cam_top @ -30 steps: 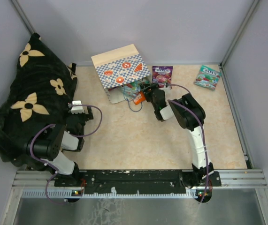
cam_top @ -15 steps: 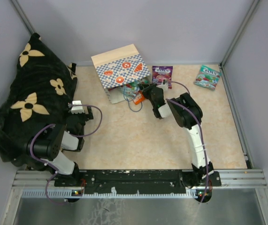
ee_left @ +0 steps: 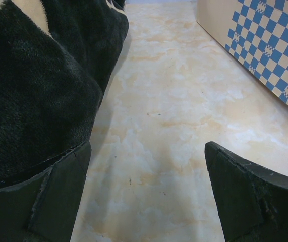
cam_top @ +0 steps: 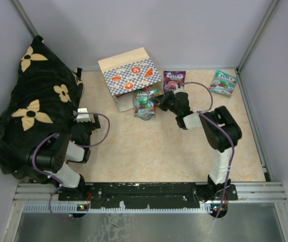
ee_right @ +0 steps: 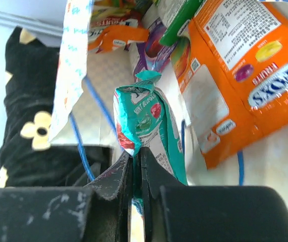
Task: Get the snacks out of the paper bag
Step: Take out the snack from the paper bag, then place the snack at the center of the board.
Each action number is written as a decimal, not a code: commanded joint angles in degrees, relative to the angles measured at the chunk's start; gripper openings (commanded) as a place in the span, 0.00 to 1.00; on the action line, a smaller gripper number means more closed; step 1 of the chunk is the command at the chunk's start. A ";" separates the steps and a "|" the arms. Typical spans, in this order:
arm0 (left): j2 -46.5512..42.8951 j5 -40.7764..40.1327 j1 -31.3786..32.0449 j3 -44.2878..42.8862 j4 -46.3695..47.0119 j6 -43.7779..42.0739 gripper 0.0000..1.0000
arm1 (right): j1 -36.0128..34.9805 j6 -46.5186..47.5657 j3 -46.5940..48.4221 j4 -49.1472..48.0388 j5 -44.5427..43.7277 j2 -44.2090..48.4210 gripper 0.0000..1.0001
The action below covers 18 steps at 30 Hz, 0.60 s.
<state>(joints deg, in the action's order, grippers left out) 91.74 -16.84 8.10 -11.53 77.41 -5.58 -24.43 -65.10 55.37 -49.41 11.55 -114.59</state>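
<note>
At the paper bag (cam_top: 128, 75) mouth: snacks (cam_top: 145, 99) heaped, half out.
Right gripper (ee_right: 136, 159): clamped on teal pouch (ee_right: 146, 118).
Left gripper (ee_left: 146, 186): spread wide, empty.

- Overhead view: you get bright, even, diffuse light. The table (cam_top: 133, 146) carries only faint, soft-edged shadows, and focus is sharp from edge to edge.
- Left wrist view: dimmer. The black cloth (ee_left: 27, 101) swallows detail and throws a soft shadow onto the table beside it. The left claw (ee_left: 144, 151) reads dark and slightly soft.
- Right wrist view: your brightest. The orange pouch (ee_right: 234, 75) shows a glossy sheen and the far background is washed pale. The right claw (ee_right: 137, 156) blurs close to the lens, while the teal pouch (ee_right: 144, 121) stays fairly crisp.
</note>
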 commanded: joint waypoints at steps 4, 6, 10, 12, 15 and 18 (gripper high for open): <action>0.37 0.71 -0.33 -0.51 1.35 0.59 1.00 | 10.87 14.22 -5.37 21.64 28.56 17.98 0.00; 0.36 0.65 -0.36 -0.51 1.28 0.65 1.00 | 14.69 24.57 -3.62 35.97 33.16 19.43 0.03; 0.37 0.67 -0.32 -0.51 1.34 0.60 1.00 | 21.86 43.00 2.04 59.58 30.75 21.59 0.04; 0.36 0.68 -0.36 -0.51 1.39 0.62 1.00 | 26.33 42.34 2.00 59.71 29.56 21.21 0.02; 0.41 0.67 -0.36 -0.51 1.34 0.68 1.00 | 31.47 41.94 2.48 58.15 24.69 20.47 0.00; 0.37 0.67 -0.36 -0.57 1.35 0.63 1.00 | 32.93 47.79 9.67 66.31 11.53 14.39 0.09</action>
<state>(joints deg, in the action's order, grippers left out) 91.74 -16.84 8.10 -11.55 77.41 -5.58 6.63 -25.85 55.77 7.92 34.50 -96.38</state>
